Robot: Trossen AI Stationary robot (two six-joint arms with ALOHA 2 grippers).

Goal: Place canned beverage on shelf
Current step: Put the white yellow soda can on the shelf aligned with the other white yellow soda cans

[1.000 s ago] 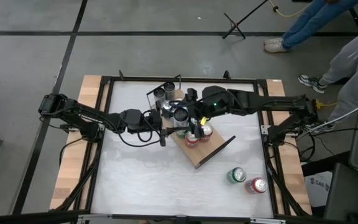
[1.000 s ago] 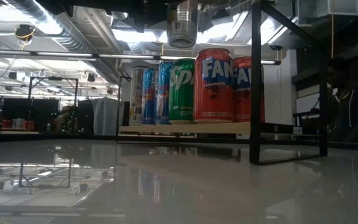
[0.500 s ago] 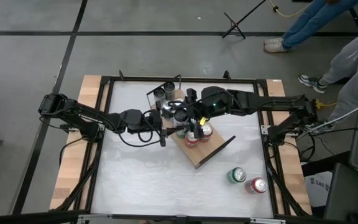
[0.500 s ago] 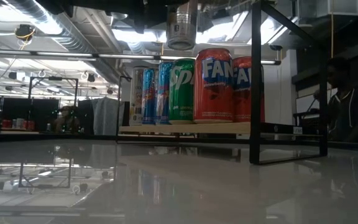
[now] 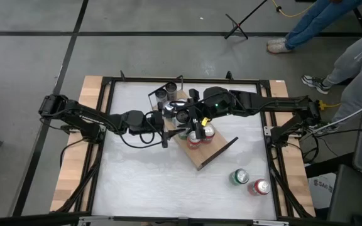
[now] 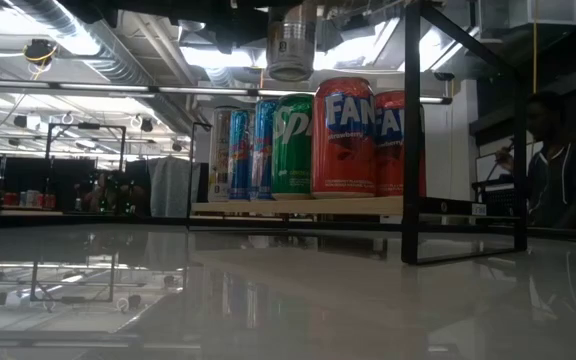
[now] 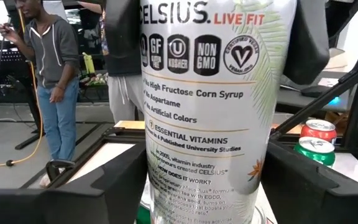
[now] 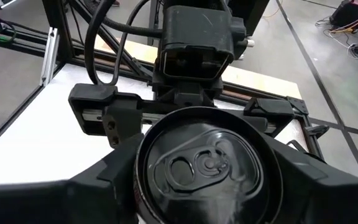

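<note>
Silver Celsius can (image 7: 204, 106) (black top) upright over shelf (image 5: 201, 152); both grippers' grip unclear.

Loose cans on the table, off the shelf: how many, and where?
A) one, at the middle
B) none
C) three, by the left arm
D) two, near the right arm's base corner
D: the high view shows a green can and a red can standing together on the table, apart from the shelf.
</note>
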